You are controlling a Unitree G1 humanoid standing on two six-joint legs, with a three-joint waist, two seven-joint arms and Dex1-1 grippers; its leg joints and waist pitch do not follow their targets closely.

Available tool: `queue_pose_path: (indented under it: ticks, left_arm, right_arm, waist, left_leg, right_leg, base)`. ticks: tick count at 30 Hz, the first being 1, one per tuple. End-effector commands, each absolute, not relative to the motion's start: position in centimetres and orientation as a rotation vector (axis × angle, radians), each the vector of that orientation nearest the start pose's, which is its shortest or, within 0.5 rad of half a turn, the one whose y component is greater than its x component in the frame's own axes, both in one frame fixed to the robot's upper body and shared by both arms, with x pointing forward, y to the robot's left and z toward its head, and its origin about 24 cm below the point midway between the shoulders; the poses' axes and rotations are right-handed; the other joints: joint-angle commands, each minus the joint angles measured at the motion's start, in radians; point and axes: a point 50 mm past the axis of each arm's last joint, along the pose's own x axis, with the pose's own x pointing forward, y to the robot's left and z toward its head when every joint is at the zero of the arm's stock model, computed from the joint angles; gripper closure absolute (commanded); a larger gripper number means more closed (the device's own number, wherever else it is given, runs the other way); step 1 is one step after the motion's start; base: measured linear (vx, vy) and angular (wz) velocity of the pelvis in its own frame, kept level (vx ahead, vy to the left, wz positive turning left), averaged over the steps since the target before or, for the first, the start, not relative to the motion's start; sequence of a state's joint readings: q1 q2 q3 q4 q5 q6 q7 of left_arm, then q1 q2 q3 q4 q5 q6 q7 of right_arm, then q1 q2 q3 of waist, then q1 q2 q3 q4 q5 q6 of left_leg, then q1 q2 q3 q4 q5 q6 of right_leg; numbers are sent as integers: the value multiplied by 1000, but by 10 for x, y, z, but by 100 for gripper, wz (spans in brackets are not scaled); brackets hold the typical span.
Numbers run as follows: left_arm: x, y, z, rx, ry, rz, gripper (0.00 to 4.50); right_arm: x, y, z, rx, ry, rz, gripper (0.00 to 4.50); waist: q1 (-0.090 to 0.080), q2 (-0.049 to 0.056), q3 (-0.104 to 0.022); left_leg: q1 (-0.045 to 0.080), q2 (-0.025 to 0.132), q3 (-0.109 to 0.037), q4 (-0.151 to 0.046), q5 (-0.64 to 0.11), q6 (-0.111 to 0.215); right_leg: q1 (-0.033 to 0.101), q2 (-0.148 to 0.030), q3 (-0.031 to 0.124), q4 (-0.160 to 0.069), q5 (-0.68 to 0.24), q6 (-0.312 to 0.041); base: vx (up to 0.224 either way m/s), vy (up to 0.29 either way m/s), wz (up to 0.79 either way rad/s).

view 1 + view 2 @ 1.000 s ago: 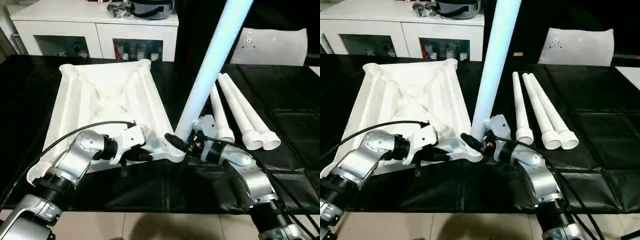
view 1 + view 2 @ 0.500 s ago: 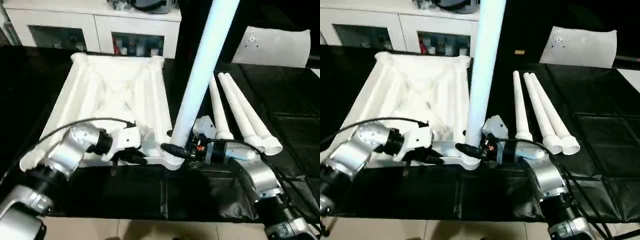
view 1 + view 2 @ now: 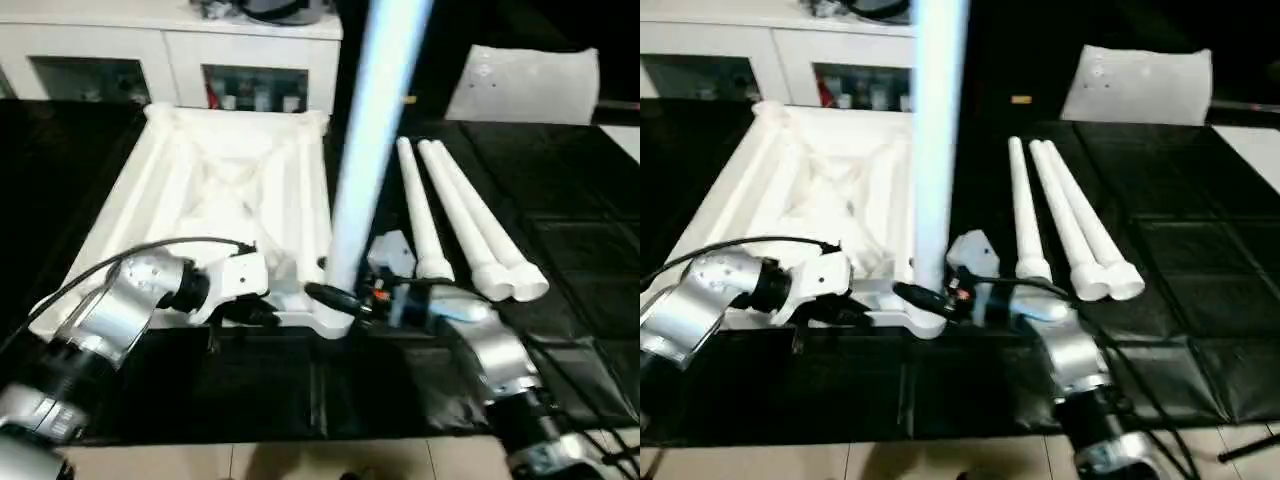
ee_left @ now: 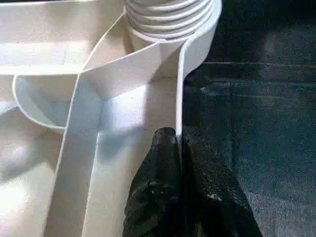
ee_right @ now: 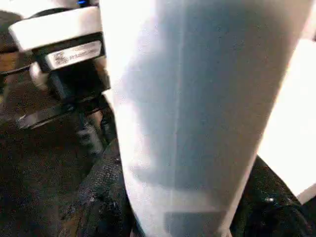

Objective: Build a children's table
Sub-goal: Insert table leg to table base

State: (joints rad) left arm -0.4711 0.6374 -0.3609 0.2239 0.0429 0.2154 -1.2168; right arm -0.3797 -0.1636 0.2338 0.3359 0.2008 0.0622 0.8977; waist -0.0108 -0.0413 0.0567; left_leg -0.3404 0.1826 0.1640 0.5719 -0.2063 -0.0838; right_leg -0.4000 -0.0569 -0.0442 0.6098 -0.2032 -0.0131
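Table top (image 3: 215, 190), upside down, ribs up, fills the left-centre of the head view on the black mat (image 3: 560, 250); white cabinets (image 3: 150, 70) along the upper left edge.

Lower left: left gripper (image 3: 262, 315) at the top's near rim. Wrist view shows its two black fingers (image 4: 158, 163) pinched shut on the thin rim wall (image 4: 179, 98), one pad each side, just beside the near corner socket (image 4: 197, 29). It looks like a steadying hold.

Centre: one leg (image 3: 365, 140) stands near upright, running from that socket up out of the frame's top edge. Ribbed thread end (image 4: 170, 15) sits in the socket; whether fully home, cannot tell.

Right of centre: right gripper (image 3: 335, 297) at the leg's base, black fingers (image 5: 101, 197) clamped round the shaft either side.

Key relation: leg's long axis is close to vertical, directly over the socket, base between the right fingers. Right arm is the one on the leg; left is just beside, on the rim. Judgement: next move is seating or twisting the leg down along that axis while the left resists.

Right: three spare legs (image 3: 470, 215) lie side by side, wide ends toward the lower right, the nearest one's right beside the right gripper. Flat white panel (image 3: 525, 85) at upper right.
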Motion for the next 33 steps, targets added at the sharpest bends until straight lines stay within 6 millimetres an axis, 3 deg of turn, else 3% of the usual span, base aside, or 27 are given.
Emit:
queue_pose_path:
  ticks: [1,3,5,7,10,12,19,20,21,22,24,31,33]
  left_arm:
    - [285,169,70,657,547,-1250,450]
    - [279,166,67,609,545,-1176,450]
    - [270,155,63,544,548,-1123,450]
    - [264,143,60,492,548,-1087,450]
    - [266,122,57,428,534,-1019,450]
    - [267,118,57,423,530,-1004,450]
    - [286,106,65,451,496,-928,450]
    - [287,107,64,453,497,-926,450]
    - [289,109,64,466,501,-917,450]
    - [291,112,63,473,507,-915,450]
    - [293,115,63,474,509,-903,450]
    - [297,120,65,495,487,-913,450]
    - [298,122,65,541,468,-946,450]
  right_arm:
    - [285,-79,20,-57,269,1082,259]
    - [288,-78,20,-48,267,1047,259]
    - [294,-76,21,-34,261,970,259]
    - [300,-76,21,-23,254,886,259]
    - [308,-77,22,-6,250,760,259]
    - [310,-77,22,-5,251,736,259]
    - [310,-72,16,50,290,671,259]
    - [310,-71,15,56,291,668,259]
    - [309,-71,15,83,293,668,259]
    - [308,-72,16,108,293,666,224]
    - [308,-73,16,124,292,653,189]
    - [306,-75,18,140,268,656,138]
    - [302,-80,19,165,282,684,105]
  waist:
    - [8,13,-16]
    - [-6,12,-13]
    - [-7,15,-14]
    - [-9,14,-14]
    - [-8,11,-17]
    - [-6,11,-20]
    - [3,12,-26]
    - [2,14,-24]
    - [3,20,-25]
    - [3,17,-26]
    - [5,19,-27]
    - [12,20,-31]
    - [13,21,-31]
  left_leg:
    - [-11,47,-23,-85,-347,-2]
    - [-17,46,-29,-87,-367,-6]
    - [-8,46,-27,-84,-376,-3]
    - [-8,45,-25,-83,-375,-1]
    - [2,42,-19,-77,-383,1]
    - [-4,43,-19,-81,-374,3]
    - [-6,42,-12,-79,-333,13]
    - [-14,43,-15,-84,-331,12]
    - [-13,43,-16,-84,-336,9]
    - [-8,43,-15,-82,-349,8]
    - [-9,43,-16,-84,-346,7]
    - [-13,43,-12,-82,-304,8]
    - [-17,43,-13,-84,-287,15]
  right_leg:
    - [28,-84,53,-102,-518,-143]
    - [27,-83,50,-106,-575,-127]
    - [18,-81,53,-111,-591,-119]
    - [16,-79,53,-114,-582,-123]
    - [7,-72,53,-120,-568,-122]
    - [13,-70,52,-116,-522,-122]
    - [14,-69,54,-113,-419,-131]
    - [20,-69,51,-110,-414,-134]
    - [21,-70,51,-111,-419,-133]
    - [17,-70,52,-113,-429,-129]
    - [20,-70,52,-113,-415,-129]
    - [27,-70,52,-108,-362,-149]
    - [32,-70,52,-107,-339,-151]
  base:
    - [0,0,0]
    - [0,0,0]
    - [0,0,0]
    - [0,0,0]
    - [0,0,0]
    - [0,0,0]
    - [0,0,0]
    - [0,0,0]
    - [0,0,0]
    - [0,0,0]
    - [0,0,0]
    - [0,0,0]
    - [0,0,0]
